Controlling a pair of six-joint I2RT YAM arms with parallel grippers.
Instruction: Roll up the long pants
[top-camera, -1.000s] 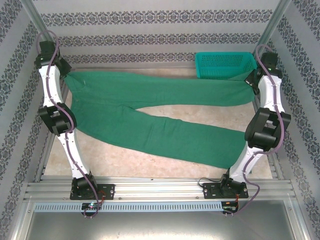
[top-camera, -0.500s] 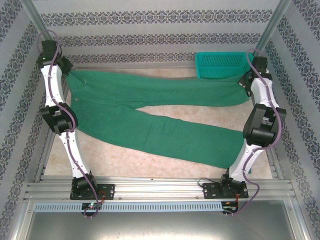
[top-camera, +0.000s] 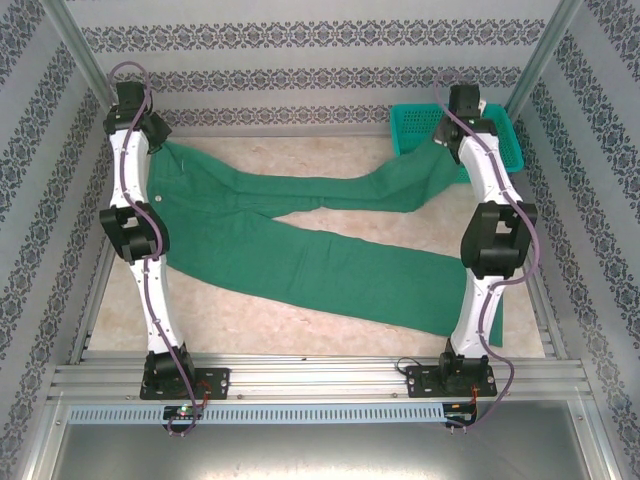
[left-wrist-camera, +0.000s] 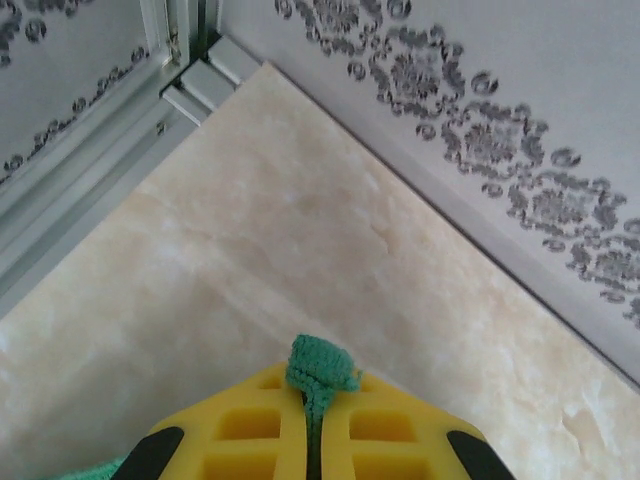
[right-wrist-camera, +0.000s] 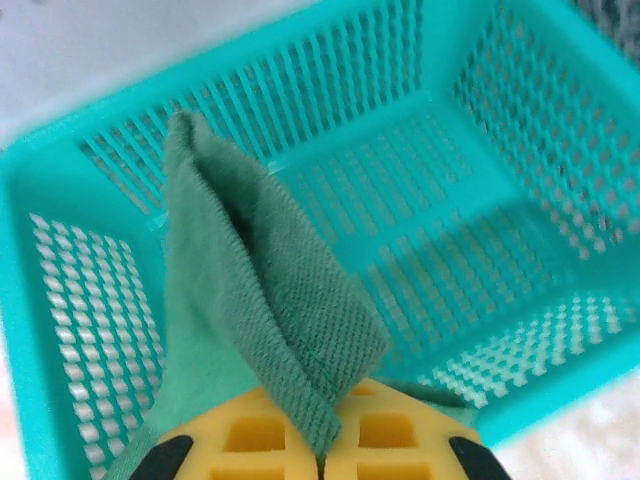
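Observation:
The long pants (top-camera: 300, 255) are green cloth spread across the table, waist at the far left, two legs running right. My left gripper (top-camera: 158, 140) is shut on the waist corner; a small green bunch (left-wrist-camera: 320, 372) sticks out between its yellow fingers (left-wrist-camera: 250, 430) above the bare tabletop. My right gripper (top-camera: 447, 132) is shut on the end of the far leg (right-wrist-camera: 265, 300), which stands up as a folded flap between its yellow fingers (right-wrist-camera: 400, 435). That leg end hangs over the teal basket. The near leg (top-camera: 400, 285) lies flat toward the right front.
A teal mesh basket (top-camera: 500, 125) stands at the far right corner, directly under my right gripper (right-wrist-camera: 480, 200). Patterned walls (top-camera: 300, 60) close in the back and sides. A metal frame corner (left-wrist-camera: 190, 85) lies beyond the left gripper. Marble tabletop (top-camera: 250, 325) shows in front of the pants.
Both grippers have moved inward and toward the back wall with the cloth. The far leg, stretched straight a second ago, now slackens and curves, its end lifted over the basket.

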